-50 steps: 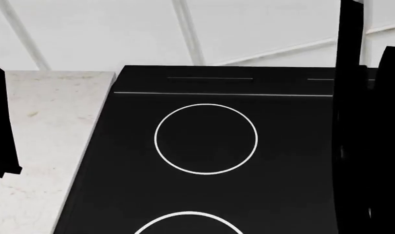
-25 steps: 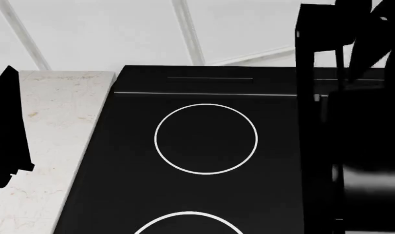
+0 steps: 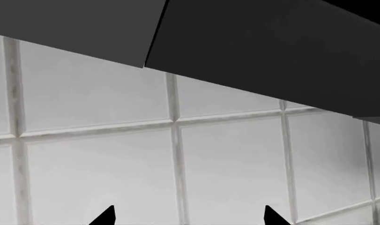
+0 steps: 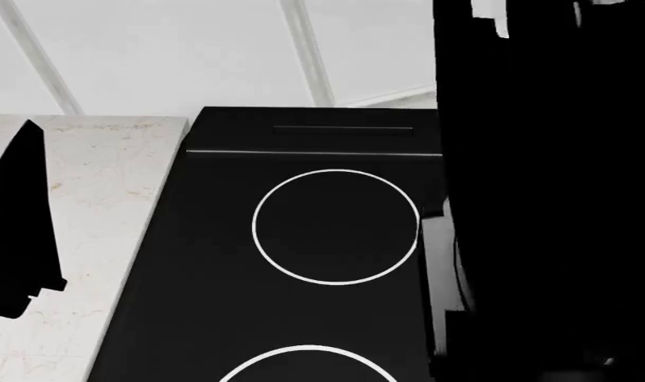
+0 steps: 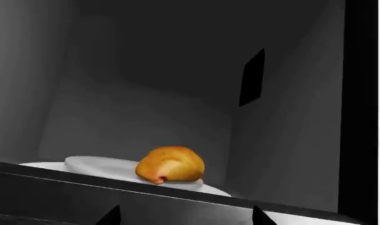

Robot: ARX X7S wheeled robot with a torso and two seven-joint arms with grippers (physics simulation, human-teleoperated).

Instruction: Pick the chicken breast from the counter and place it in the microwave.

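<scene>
The chicken breast (image 5: 170, 165), golden-orange with a pale patch, lies on the white turntable plate (image 5: 90, 165) inside the dark microwave (image 5: 146, 70). In the right wrist view my right gripper (image 5: 183, 218) is open just outside the microwave's front sill, apart from the chicken, with nothing between its fingertips (image 5: 109, 216). The left wrist view has my left gripper (image 3: 188, 218) open and empty, facing the white tiled wall (image 3: 102, 164). The counter (image 4: 89, 199) lies at the left of the head view.
A glossy black stovetop (image 4: 333, 318) with white rings fills the middle of the head view. My right arm (image 4: 545, 199) blocks its right side and my left arm (image 4: 20, 223) hangs over the counter. A dark cabinet underside (image 3: 271, 56) is above the left gripper.
In the head view my right arm has swung leftward and now covers much more of the right side. My left arm has shifted slightly to the right.
</scene>
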